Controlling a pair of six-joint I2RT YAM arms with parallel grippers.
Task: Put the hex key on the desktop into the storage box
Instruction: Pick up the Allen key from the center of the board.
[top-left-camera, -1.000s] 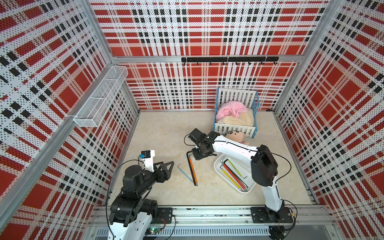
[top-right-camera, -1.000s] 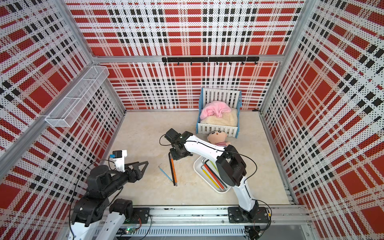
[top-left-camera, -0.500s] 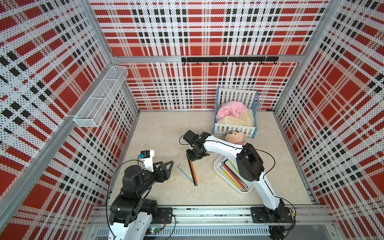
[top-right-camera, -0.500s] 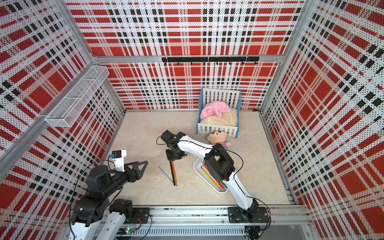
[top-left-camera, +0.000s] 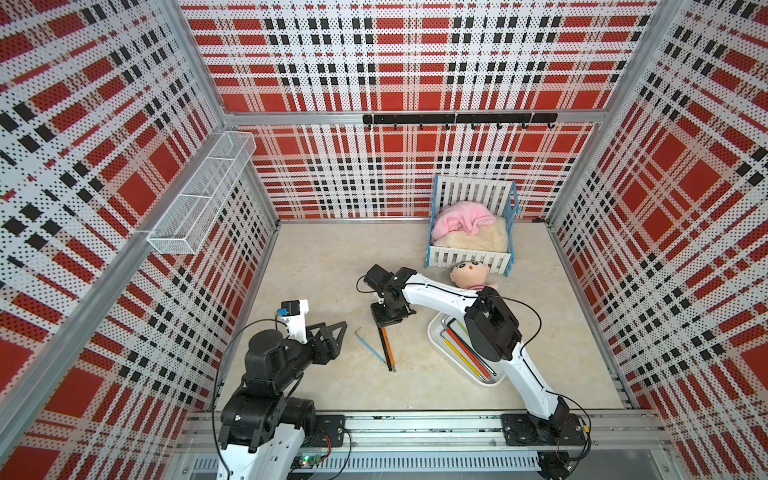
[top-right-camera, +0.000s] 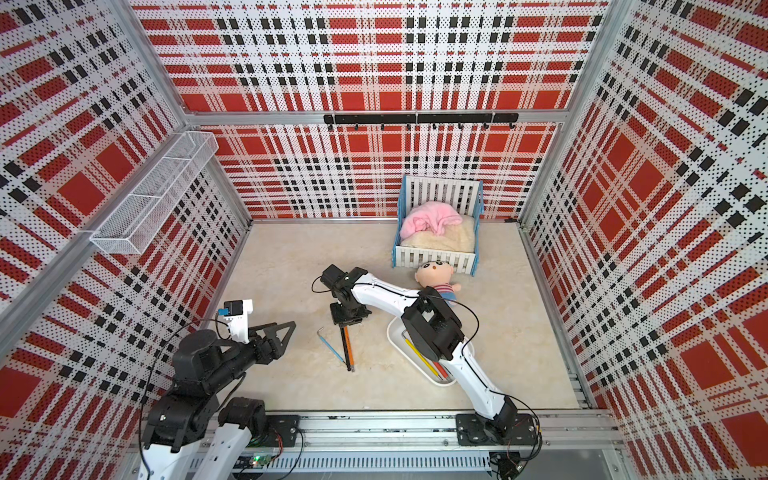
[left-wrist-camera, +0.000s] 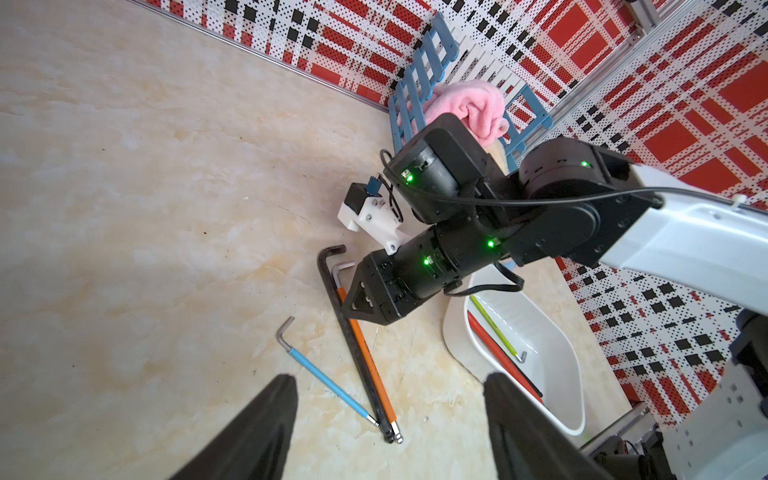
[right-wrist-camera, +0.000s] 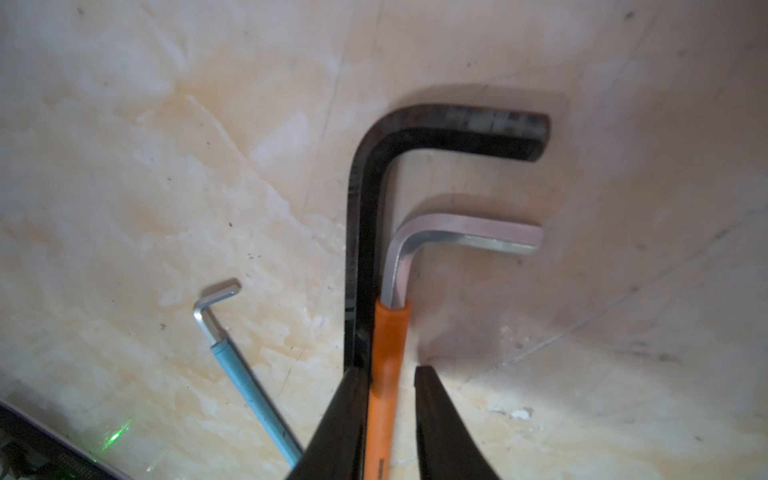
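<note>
Orange-sleeved hex key (right-wrist-camera: 388, 345), its bare silver end bent, lies on the desk (right-wrist-camera: 166, 166) tight beside a longer black key (right-wrist-camera: 361, 249), near the box (left-wrist-camera: 557, 365). Right pincer (right-wrist-camera: 390, 370) straddles its sleeve, slightly parted, not clamped. Left pincer (left-wrist-camera: 390, 377) gapes wide, empty.

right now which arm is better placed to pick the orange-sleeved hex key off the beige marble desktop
Right. The right gripper straddles the orange-sleeved steel hex key, close to the shallow white plastic storage box. The left gripper, open, sits back near its base.
</note>
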